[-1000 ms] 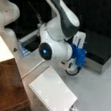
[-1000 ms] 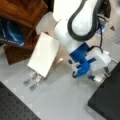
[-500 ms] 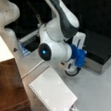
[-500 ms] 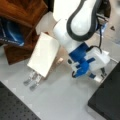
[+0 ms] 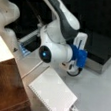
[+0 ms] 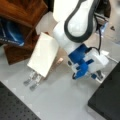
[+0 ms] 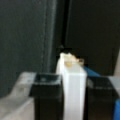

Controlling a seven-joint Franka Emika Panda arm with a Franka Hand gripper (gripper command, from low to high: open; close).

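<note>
In the wrist view my gripper (image 7: 73, 81) is shut on a tall white block (image 7: 72, 105) that stands upright between the two black fingers (image 7: 47, 96), with a dark panel behind it. In both front views the blue-fitted gripper (image 5: 79, 57) (image 6: 82, 70) sits low over the grey table at the end of the bent white arm. The white block (image 6: 98, 60) shows beside the blue parts. A white spiral notepad (image 5: 53, 94) (image 6: 43, 53) lies close by, apart from the gripper.
A brown wooden shelf (image 6: 20, 15) holding a blue book (image 6: 10, 33) stands by the notepad, seen as a wooden block (image 5: 6, 85). A black box (image 5: 101, 48) (image 6: 107, 97) sits beside the gripper. Metal clips (image 6: 32, 80) lie at the notepad's lower end.
</note>
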